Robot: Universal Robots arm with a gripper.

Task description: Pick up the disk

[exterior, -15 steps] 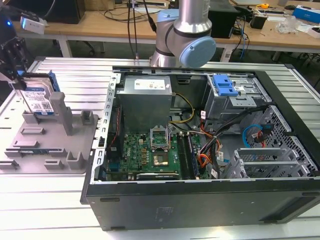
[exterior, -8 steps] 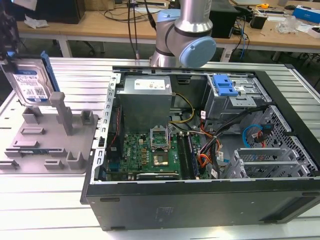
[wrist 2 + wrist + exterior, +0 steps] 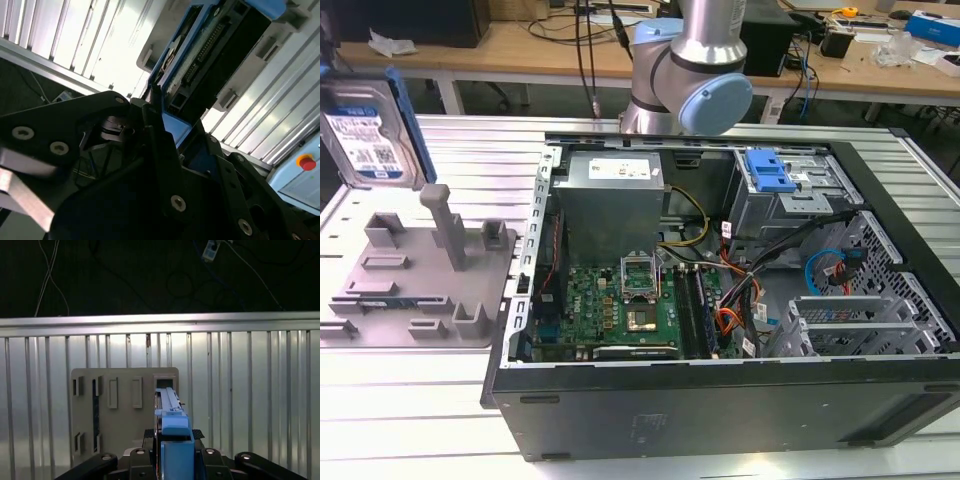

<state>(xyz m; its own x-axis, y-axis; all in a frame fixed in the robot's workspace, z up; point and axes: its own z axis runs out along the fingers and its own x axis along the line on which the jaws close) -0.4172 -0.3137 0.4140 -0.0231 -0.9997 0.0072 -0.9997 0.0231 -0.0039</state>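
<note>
1. The gripper is clamped on the disk. In the first wrist view its dark fingers press on both sides of the disk's blue rail.
2. In the second wrist view the gripper grips the disk at one end. The rest of the drive, with its connector side showing, sticks out past the fingertips.
3. In the exterior view the disk is at the exterior view's far left, held on edge with its white-and-blue label facing the camera. It seems to hang above the tray, apart from it.
4. The grey tray lies flat on the ribbed metal table, just left of the open computer case.
5. In the first wrist view the tray is seen beyond the disk and mostly to its left. Its upright slot looks empty, so the disk seems to be lifted out.
6. Holding the drive by its narrow sides likely keeps it upright, in line with the slot.
7. The arm stands on the far side of the case.
</note>
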